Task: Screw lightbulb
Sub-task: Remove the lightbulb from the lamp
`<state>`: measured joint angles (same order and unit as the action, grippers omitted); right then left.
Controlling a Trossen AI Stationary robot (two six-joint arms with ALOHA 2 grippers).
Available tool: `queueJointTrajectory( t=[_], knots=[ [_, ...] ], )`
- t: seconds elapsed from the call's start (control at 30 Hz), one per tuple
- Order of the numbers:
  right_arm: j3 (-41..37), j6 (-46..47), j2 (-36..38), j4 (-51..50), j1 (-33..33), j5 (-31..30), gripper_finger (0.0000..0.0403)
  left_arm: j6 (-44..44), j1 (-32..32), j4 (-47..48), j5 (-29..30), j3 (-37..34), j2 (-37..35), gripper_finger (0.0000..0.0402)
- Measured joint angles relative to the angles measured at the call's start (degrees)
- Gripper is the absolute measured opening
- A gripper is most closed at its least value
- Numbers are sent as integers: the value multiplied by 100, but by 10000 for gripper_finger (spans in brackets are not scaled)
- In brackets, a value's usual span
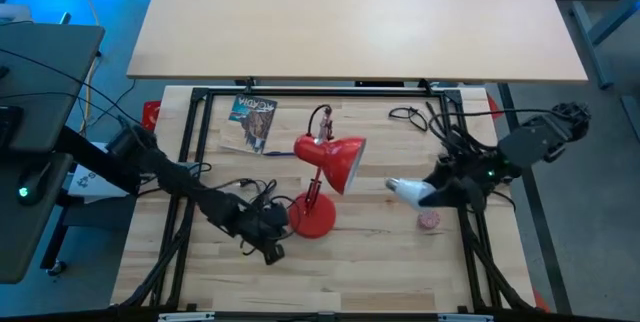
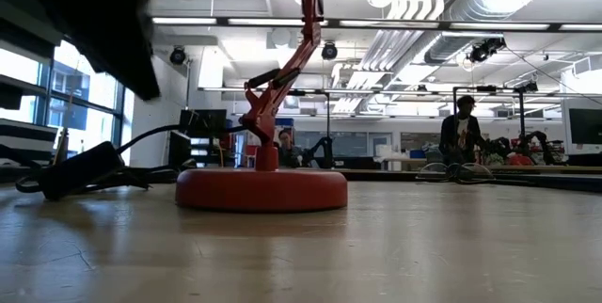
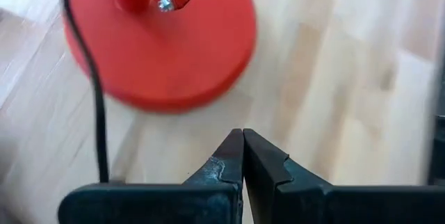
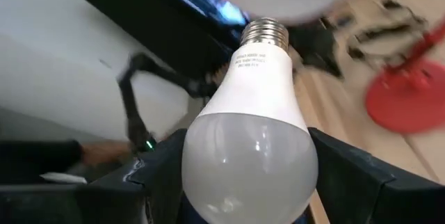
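The red desk lamp stands on its round base [image 1: 312, 218] mid-table, its shade [image 1: 343, 162] tilted toward the right. My right gripper [image 1: 432, 194] is shut on the white lightbulb [image 1: 408, 191], right of the shade, with the bulb's silver screw base [image 4: 264, 30] pointing toward the shade. My left gripper [image 3: 242, 156] is shut and empty, just near-left of the lamp base [image 3: 163, 40]. My right gripper pinches the bulb's round glass globe [image 4: 208, 161] between its two fingers, one on each side. The fingers come level from the table's right. The bulb is lifted clear of the table, lying about level with its screw base pointing away from the fingers.
A small pink ball [image 1: 429, 221] lies on the table below my right gripper. A booklet [image 1: 250, 122] lies at the far left. Black cables [image 1: 415, 115] lie at the far right, and the lamp's cord [image 1: 250, 190] lies left of the base.
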<state>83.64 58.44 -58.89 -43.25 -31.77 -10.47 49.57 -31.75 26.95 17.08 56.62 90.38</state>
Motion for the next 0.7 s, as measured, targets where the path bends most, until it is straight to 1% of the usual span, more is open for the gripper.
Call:
queueJointTrajectory(
  t=[0.1, 0.17, 0.23, 0.3, 0.4, 0.47, 0.53, 0.63, 0.7],
  knots=[
    [0, 115, 129, -484, -209, -153, 254, 367, -219, 359, 26, 0, -556, 0],
    [0, 106, 185, -708, -337, -284, 254, 606, -439, 550, 279, 0, -957, 0],
    [0, 55, 207, -918, -429, -438, 254, 933, -649, 706, 732, 0, -1359, 0],
    [0, -71, 209, -1094, -473, -565, 254, 1265, -810, 775, 1321, 1, -1719, 0],
    [-2, -513, 193, -1284, -452, -725, 254, 1433, -914, 714, 2216, 2, -2160, 0],
    [-4, -987, 149, -1375, -357, -941, 254, 1183, -864, 523, 2601, 2, -2415, 0],
    [-9, -1393, 114, -1413, -163, -1190, 254, 697, -708, 296, 2672, 2, -2658, 0],
    [-9, -1856, 111, -1348, 260, -1420, 254, -253, -369, -186, 2402, -22, -3045, 0],
    [-9, -2112, 113, -1247, 565, -1523, 254, -932, -69, -669, 2104, -207, -3375, 0]
  ],
)
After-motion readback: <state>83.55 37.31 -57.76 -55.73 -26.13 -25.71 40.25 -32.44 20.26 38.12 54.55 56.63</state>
